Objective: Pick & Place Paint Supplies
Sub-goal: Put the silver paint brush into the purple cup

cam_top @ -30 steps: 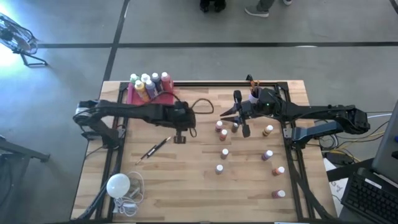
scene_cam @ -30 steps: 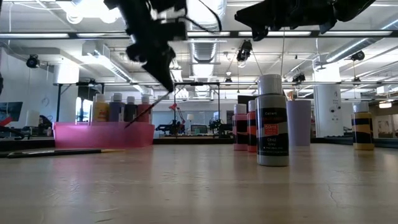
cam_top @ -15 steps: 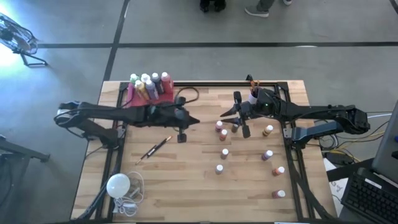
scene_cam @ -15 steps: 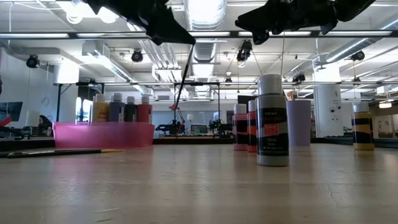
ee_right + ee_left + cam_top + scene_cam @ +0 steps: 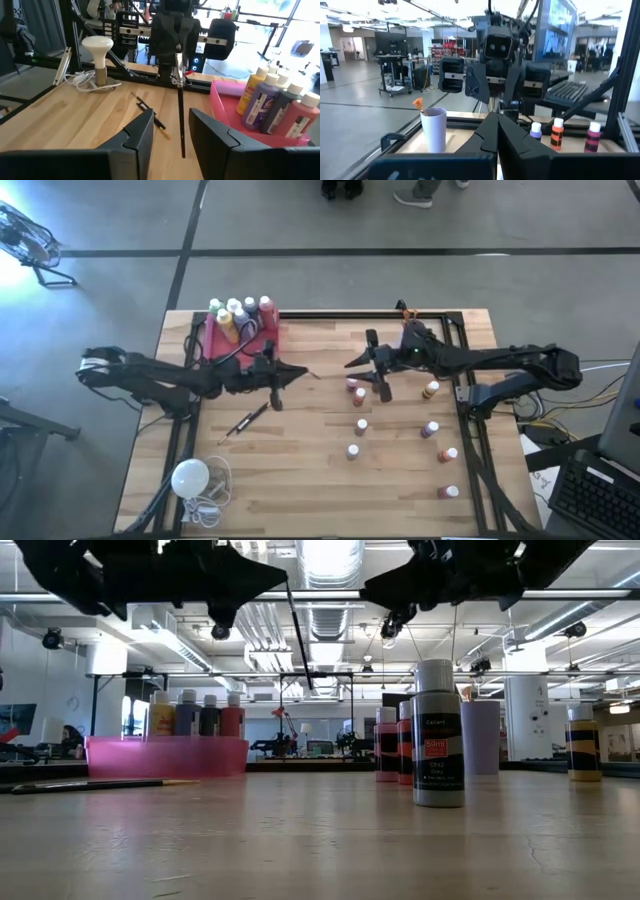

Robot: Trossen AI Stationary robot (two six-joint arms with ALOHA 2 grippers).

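On the left of the bench (image 5: 300, 480) we see our left tool (image 5: 300, 373) raised in the air, closed on a thin dark paintbrush (image 5: 180, 120) that hangs handle down from its tips, clear of the wood. Behind that arm a pink tray (image 5: 215, 335) sits at the far left edge with large white-capped bottles (image 5: 240, 315) of paint standing inside it. Two more paintbrushes lie flat on the bench just in front of the left arm, and a white bulb (image 5: 189, 477) with its coiled cord rests near the front left corner.

Moving right, our right tool (image 5: 368, 364) hovers over the middle of the bench with its fingers (image 5: 137, 135) parted and nothing between them. Under and beside it stand small bottles (image 5: 360, 426) with white caps, scattered upright across the right half of the bench down to the front. A white cup (image 5: 434, 129) holding a brush stands near the far right edge, behind the right arm.
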